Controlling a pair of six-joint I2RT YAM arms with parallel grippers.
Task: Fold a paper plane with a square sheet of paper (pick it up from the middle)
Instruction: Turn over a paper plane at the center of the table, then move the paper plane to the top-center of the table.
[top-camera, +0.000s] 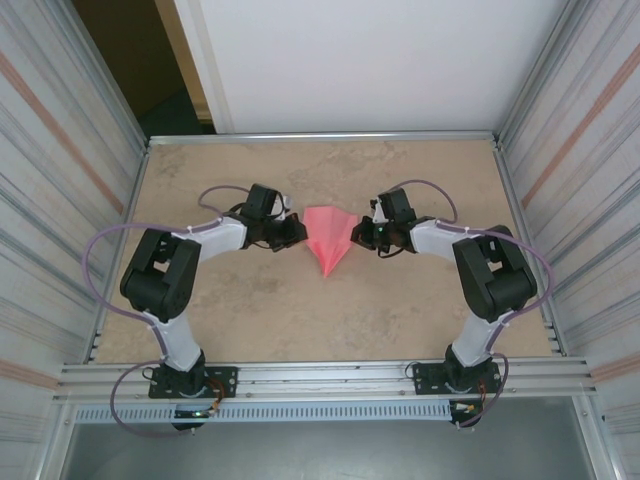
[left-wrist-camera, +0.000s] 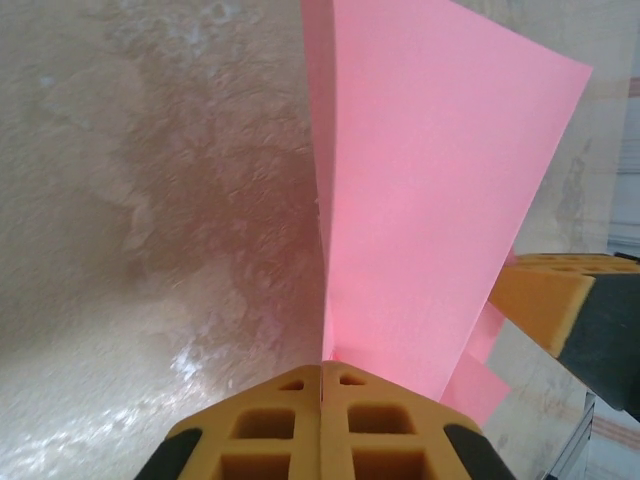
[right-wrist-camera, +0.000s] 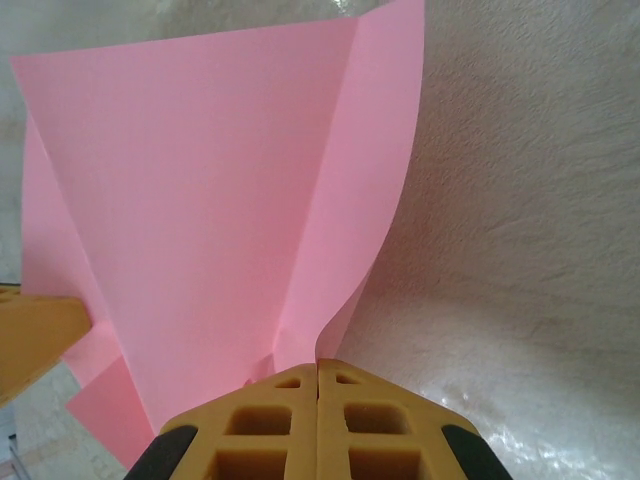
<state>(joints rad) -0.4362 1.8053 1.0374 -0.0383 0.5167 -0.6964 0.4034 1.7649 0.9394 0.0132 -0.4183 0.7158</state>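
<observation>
The pink sheet of paper (top-camera: 328, 238) is folded into a pointed paper plane shape. It hangs between the two grippers over the middle of the table, its tip pointing toward the near edge. My left gripper (top-camera: 298, 230) is shut on its left edge. In the left wrist view the closed pads (left-wrist-camera: 322, 372) pinch the paper (left-wrist-camera: 430, 200) at a crease. My right gripper (top-camera: 358, 235) is shut on the right edge. There the paper (right-wrist-camera: 200, 180) curls into the closed pads (right-wrist-camera: 318, 365). Each wrist view shows the other gripper's yellow finger beyond the paper.
The beige tabletop (top-camera: 250, 300) is ringed by metal rails and corrugated side walls (top-camera: 50, 150). A white wall panel (top-camera: 360, 60) stands behind the far edge. Both arm bases sit at the near rail (top-camera: 320, 378).
</observation>
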